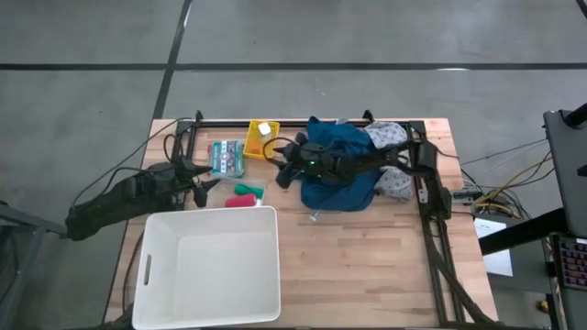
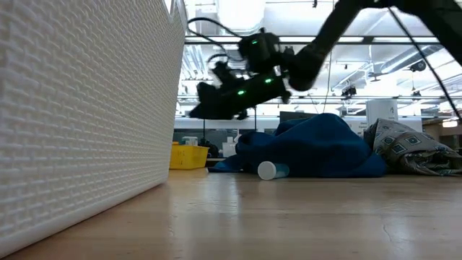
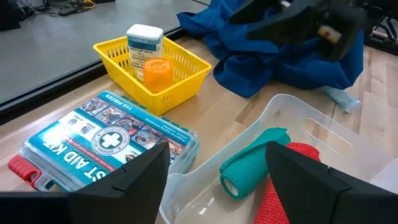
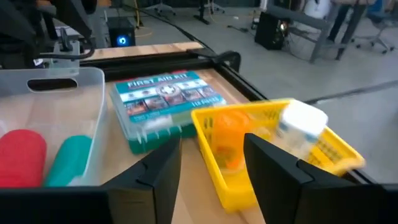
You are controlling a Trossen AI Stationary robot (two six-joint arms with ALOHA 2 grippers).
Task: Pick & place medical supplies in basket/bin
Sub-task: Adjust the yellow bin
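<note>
Hovering right pincer (image 1: 275,165), yellow basket (image 4: 273,152) just below

The first aid kit (image 4: 165,99) lid reads "FIRST AID KIT" and, seemingly, "110 PIECES".

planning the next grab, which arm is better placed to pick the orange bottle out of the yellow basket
Right, probably. The right gripper hangs open in the air just beside the yellow basket, and its wrist view looks right onto the orange bottle. The left gripper sits farther off, by the clear tray with the green roll.
</note>
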